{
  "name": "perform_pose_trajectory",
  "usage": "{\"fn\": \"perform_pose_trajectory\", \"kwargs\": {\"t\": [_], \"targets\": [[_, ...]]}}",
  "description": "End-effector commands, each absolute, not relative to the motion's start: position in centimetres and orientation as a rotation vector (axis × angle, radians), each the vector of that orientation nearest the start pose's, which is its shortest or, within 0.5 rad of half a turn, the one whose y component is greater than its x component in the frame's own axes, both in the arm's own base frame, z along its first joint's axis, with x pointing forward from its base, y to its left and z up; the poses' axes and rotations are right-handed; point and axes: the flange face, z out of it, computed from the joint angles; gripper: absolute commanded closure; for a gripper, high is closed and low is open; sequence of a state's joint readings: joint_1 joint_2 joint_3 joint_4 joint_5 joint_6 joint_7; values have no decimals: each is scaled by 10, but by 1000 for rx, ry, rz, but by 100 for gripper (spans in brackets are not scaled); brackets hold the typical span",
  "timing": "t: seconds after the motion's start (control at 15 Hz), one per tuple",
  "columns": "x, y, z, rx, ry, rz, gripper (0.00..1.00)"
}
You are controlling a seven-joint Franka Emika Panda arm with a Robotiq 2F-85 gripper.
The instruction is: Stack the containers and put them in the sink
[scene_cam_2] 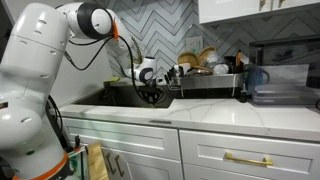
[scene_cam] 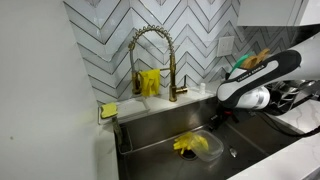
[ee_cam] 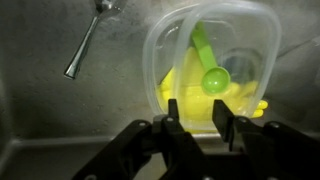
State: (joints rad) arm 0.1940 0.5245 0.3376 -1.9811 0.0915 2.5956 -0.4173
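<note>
Steel-grey at the far left of the wrist view: found a metal spoon [ee_cam: 88, 42] lying on the sink [ee_cam: 40, 110] floor, bowl toward the top edge, handle slanting down and to the left. Further right, apart from it, saw the clear plastic container [ee_cam: 255, 45], lidless and rounded-square, resting on the same floor. Judged it about as wide as deep, so with no clear long axis. Under it, made out something soft and yellow [ee_cam: 185, 95] bunched across the lower half; could not tell what it was. Inside the container, noted a green scoop [ee_cam: 213, 78], round head near the middle, handle running up and slightly left toward the far rim. Below, caught the gripper [ee_cam: 200, 125] hovering over the container's near edge, with fingers [ee_cam: 174, 122] set a narrow gap apart and nothing between them. In an exterior view, picked out a yellow sponge [scene_cam: 108, 110] on the left ledge, then a gold faucet [scene_cam: 160, 60], then the container down in the basin with the gripper just above it. In an exterior view, spotted a crowded dish rack [scene_cam_2: 205, 82] right of the sink.
</note>
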Motion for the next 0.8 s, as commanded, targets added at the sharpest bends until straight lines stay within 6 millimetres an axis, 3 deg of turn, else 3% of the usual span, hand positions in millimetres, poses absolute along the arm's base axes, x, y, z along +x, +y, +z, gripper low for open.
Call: {"fn": "perform_pose_trajectory", "kwargs": {"t": [0.0, 0.27, 0.47, 0.73], "targets": [[545, 308, 219, -2654, -1169, -112, 27], [543, 309, 231, -2661, -1146, -88, 1], [538, 314, 268, -2738, -1070, -2, 0], [527, 320, 336, -2854, -906, 108, 0]]}}
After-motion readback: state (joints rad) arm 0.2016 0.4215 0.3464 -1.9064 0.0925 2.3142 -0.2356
